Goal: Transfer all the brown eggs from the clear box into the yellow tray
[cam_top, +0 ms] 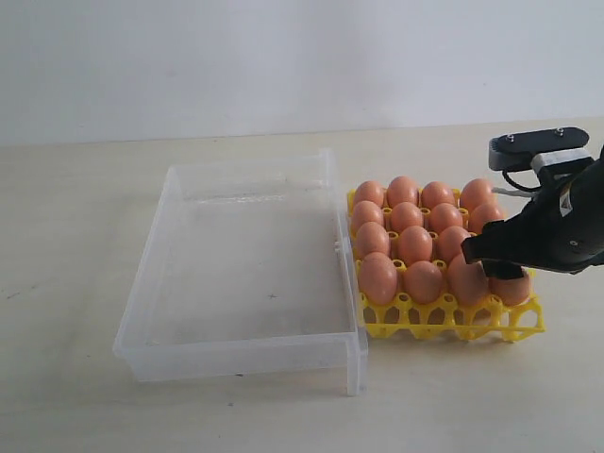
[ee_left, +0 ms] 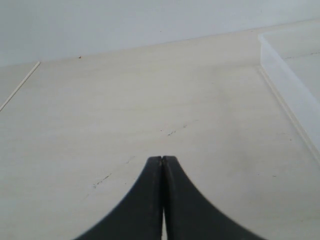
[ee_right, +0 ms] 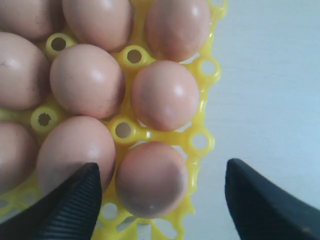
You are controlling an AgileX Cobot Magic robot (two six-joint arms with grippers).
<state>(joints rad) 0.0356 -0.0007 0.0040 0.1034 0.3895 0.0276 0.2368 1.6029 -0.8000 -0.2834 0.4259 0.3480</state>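
Several brown eggs [cam_top: 407, 247] fill the cups of the yellow tray [cam_top: 451, 319], which stands right of the clear box [cam_top: 247, 274]; no egg shows in the box. My right gripper [cam_top: 506, 271] hovers over the tray's near right corner, jaws open on either side of the corner egg [ee_right: 151, 178] without touching it; that egg sits in its cup. Its fingers [ee_right: 75, 199] are ribbed and black. My left gripper [ee_left: 163, 160] is shut with nothing in it, above bare table beside the box wall [ee_left: 295, 97]; it is out of the exterior view.
The pale wooden table [cam_top: 75, 208] runs back to a white wall [cam_top: 283, 57]. The right arm's black body and camera mount [cam_top: 543, 151] hang over the tray's right side. Bare table lies right of the tray [ee_right: 270, 90].
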